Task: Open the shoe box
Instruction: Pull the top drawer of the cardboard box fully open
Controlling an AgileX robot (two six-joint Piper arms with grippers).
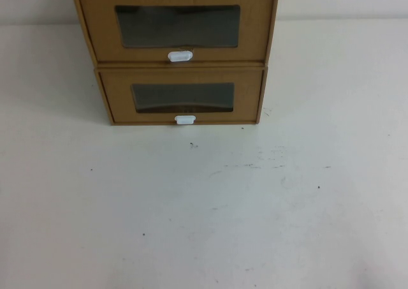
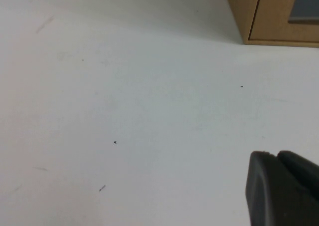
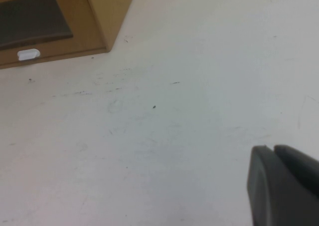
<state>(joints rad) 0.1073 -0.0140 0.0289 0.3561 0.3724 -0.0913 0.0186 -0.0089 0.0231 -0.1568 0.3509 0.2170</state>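
Left gripper (image 2: 276, 157) and right gripper (image 3: 273, 150), fingers pressed together, seemingly on nothing, hang above the table (image 1: 204, 225), well apart from a far-middle stack of two: closed upper shoe box (image 1: 95, 21) on closed lower shoe box (image 1: 118, 101), each with one dark window (image 1: 183, 97) and one white handle (image 1: 185, 119).

1. The bench (image 1: 204, 225) is white and matte, and it fills most of the high view.
2. The lower box (image 1: 182, 96), brown with a dark window in its front, stands directly on the bench at the far side, about the middle.
3. Small dark specks dot the surface; one speck (image 1: 192, 145) lies just in front of the lower box.
4. Faint grey scuffs (image 1: 255, 166) streak the bench right of that speck, near the box's right corner.
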